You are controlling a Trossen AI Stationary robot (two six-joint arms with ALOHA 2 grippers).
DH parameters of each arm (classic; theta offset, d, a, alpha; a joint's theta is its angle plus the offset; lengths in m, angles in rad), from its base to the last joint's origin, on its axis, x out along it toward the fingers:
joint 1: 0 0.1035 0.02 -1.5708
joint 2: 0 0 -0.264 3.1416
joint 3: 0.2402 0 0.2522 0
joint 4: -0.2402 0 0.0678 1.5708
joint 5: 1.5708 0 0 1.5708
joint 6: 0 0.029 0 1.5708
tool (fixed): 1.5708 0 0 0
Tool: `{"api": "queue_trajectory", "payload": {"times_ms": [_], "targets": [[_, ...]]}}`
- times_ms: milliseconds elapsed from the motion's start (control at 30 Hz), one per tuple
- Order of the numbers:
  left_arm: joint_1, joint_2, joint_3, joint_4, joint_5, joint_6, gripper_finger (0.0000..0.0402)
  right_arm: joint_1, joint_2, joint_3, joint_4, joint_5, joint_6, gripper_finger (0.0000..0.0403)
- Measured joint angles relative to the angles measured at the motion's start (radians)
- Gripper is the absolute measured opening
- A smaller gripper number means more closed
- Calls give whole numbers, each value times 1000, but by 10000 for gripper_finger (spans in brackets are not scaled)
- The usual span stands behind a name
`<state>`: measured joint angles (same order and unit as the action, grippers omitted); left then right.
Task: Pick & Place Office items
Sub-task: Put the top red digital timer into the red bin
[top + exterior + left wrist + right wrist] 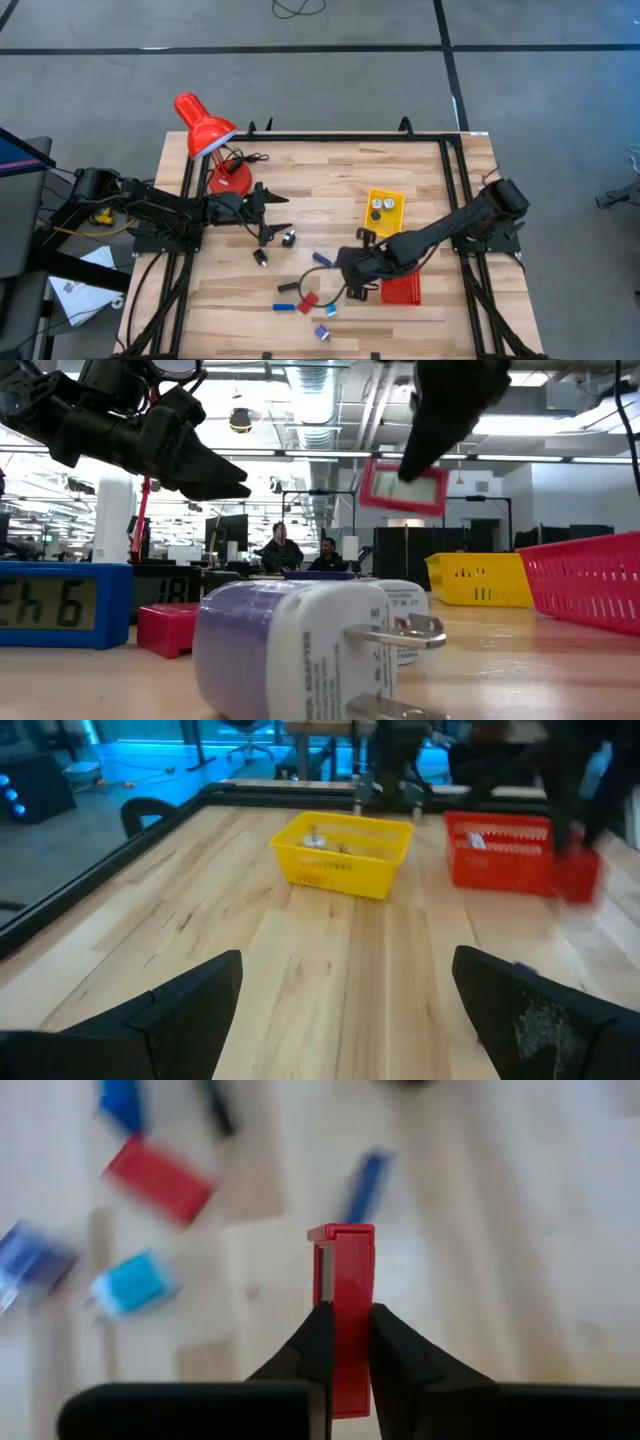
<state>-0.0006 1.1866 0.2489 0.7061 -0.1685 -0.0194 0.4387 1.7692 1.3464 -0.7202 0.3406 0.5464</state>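
My right gripper (343, 1315) hangs above the middle of the table (352, 285), shut on a small red flat block (403, 487) with a pale face. Other office items lie loose on the wood below it: black-and-silver clips (290, 238), a blue bar (322, 259), a red block (308, 300), a light-blue bit (328, 310) and a purple-and-white plug (300, 650). My left gripper (280, 210) waits open at the left, above the table, pointing toward the yellow tray (342, 852); nothing is between its fingers (345, 980). My right gripper pinches the red block by its two broad faces (345, 1342) between its two fingers, at the block's end nearest the wrist. The fingers slant down from the table's right side. The block is lifted clear of the table and sticks out tilted below the fingertips.
A yellow tray (385, 210) holding silver pieces stands right of centre, a red mesh basket (402, 290) nearer the front edge beside the right arm. A big red desk lamp (205, 130) stands at the far left. A black rail (330, 137) frames the table.
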Motion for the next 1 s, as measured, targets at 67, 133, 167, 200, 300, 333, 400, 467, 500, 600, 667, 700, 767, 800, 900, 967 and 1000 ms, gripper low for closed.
{"api": "queue_trajectory", "payload": {"times_ms": [67,133,167,200,300,333,400,467,500,600,667,700,767,800,900,967,1000], "targets": [[-36,0,0,17,-4,63,356,9,-30,0,-7,110,56,29],[-93,0,0,46,-64,149,356,12,-52,1,10,191,127,29],[-125,0,0,66,-116,202,356,12,-57,0,11,219,166,29],[-161,0,0,89,-180,266,356,8,-59,0,25,238,198,29],[-261,0,0,154,-364,498,356,-7,-62,-1,100,229,238,29],[-287,0,0,168,-404,573,356,-15,-59,-1,152,212,240,29],[-325,0,0,202,-437,689,356,-32,-55,-1,248,159,226,29],[-350,0,0,219,-438,763,356,-54,-51,-1,366,100,198,29],[-361,0,0,219,-439,789,356,-65,-48,1,420,75,187,29],[-386,13,15,213,-444,858,356,-99,-47,0,500,15,165,29],[-407,32,31,217,-445,943,356,-122,-47,0,506,-13,164,29],[-415,47,45,219,-445,993,356,-130,-47,0,501,-26,164,29],[-427,90,77,222,-449,1075,356,-145,-47,0,488,-56,155,29],[-434,113,92,223,-465,1100,356,-152,-47,0,483,-82,150,29],[-441,195,142,254,-544,1139,356,-158,-47,0,435,-109,133,29],[-444,247,165,259,-592,1143,356,-159,-47,0,388,-117,131,29],[-445,272,178,261,-610,1143,356,-161,-47,0,367,-125,131,29]]}}
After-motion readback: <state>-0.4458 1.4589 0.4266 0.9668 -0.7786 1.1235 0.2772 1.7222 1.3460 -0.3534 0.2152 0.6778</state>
